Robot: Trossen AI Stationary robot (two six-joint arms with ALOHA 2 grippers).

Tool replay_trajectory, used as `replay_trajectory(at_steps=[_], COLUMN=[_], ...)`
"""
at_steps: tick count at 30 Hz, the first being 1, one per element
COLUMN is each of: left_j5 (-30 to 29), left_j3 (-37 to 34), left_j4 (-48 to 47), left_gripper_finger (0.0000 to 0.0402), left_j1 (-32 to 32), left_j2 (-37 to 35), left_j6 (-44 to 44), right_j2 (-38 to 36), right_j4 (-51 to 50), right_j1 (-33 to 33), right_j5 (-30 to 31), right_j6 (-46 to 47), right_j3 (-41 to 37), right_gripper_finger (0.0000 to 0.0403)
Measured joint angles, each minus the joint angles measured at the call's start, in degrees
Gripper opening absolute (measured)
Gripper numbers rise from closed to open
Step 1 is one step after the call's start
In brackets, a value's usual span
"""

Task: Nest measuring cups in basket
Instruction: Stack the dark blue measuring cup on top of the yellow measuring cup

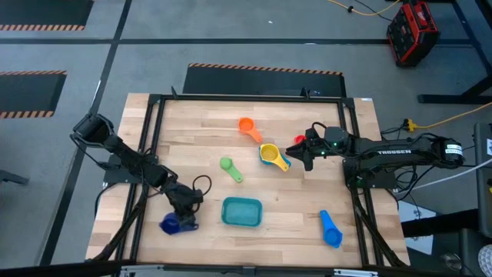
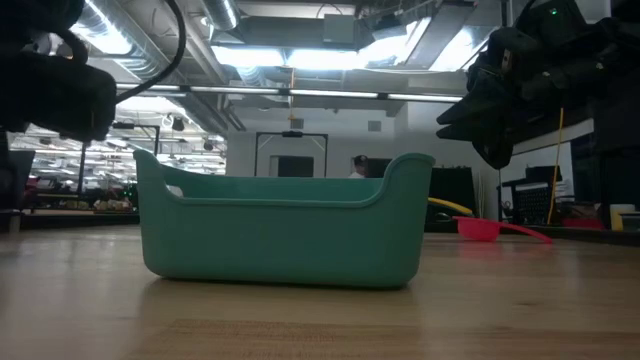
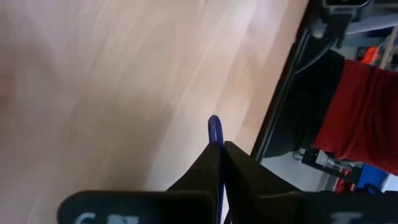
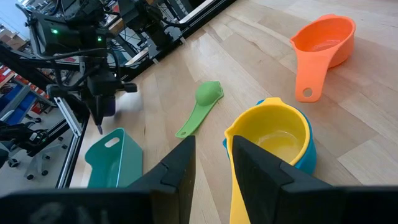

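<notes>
1. The left gripper [image 1: 183,218] is low over the near left part of the tabletop [image 1: 200,138], just left of the basket [image 1: 241,211]. Its jaws are pressed together on the thin handle of the dark blue measuring cup [image 1: 170,225], whose blue edge shows between the fingers in the left wrist view [image 3: 214,129].
2. The dark blue cup's bowl lies at the gripper's near left side, close to the tabletop's front left edge.
3. The teal basket sits upright near the front middle of the tabletop; in the low view [image 2: 283,230] its walls hide whatever may be inside.
4. The right gripper [image 1: 296,151] hovers right of centre, just beside the yellow measuring cup [image 1: 270,156]. Its jaws stand slightly apart, and the wrist view shows a gap between them and nothing pinched.
5. The yellow cup [image 4: 273,138] sits nested inside a light blue measuring cup [image 4: 306,155], whose rim shows around it.
6. The orange measuring cup [image 1: 247,127] lies farther back, near the yellow one.
7. The small green measuring cup [image 1: 230,168] lies in the middle, between the yellow cup and the basket.
8. The red measuring cup [image 1: 299,140] is partly hidden behind the right gripper; the low view shows it lying on the tabletop [image 2: 480,229].
9. The blue measuring cup [image 1: 330,228] lies alone near the front right, well apart from the others.
</notes>
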Motion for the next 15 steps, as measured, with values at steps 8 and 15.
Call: replay_trajectory(at_steps=[8,15], left_j5=[-0.75,1.26], left_j3=[0.00,0.00], left_j4=[6.88,20.25], left_gripper_finger=[0.0003,0.0002], left_j1=[2.27,7.97], left_j2=[0.00,0.02], left_j6=[-0.02,1.36], right_j2=[0.00,0.02], right_j4=[0.17,3.39], right_j1=[0.00,0.01], right_j5=[0.00,-0.01], right_j6=[0.05,0.06], right_j3=[0.00,0.00], right_gripper_finger=[0.0111,0.0111])
